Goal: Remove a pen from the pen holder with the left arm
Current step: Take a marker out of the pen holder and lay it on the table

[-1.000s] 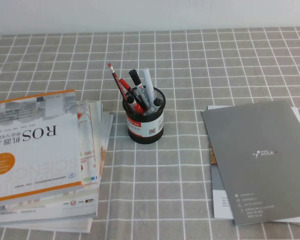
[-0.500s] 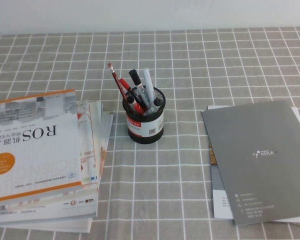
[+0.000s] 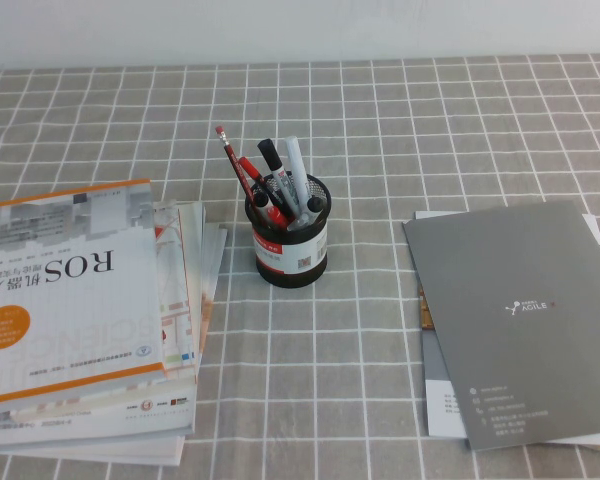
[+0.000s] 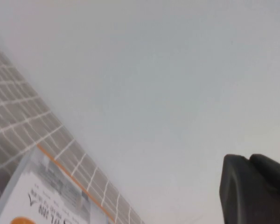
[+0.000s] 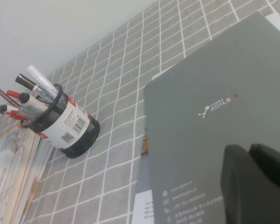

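While neither arm showed in the high view, the left gripper (image 4: 255, 190), fingers closed with nothing seen between them, hung by the book stack (image 3: 80, 300) at near left. The pen holder (image 3: 288, 250) stood mid-table, right of and beyond it, its pens (image 3: 280, 180) nearly upright, leaning slightly left. The right gripper (image 5: 256, 186) hung over the grey folder (image 3: 525, 320).

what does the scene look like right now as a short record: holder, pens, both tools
holder: black mesh cylindrical pen holder, upright mid-table on the grey checked tablecloth
pens: red, black and white pens and markers standing in the holder, none taken out
left tool: shut, empty, outside the high view, near the white-and-orange book stack
right tool: outside the high view, over the grey booklet
task: pen not yet grasped
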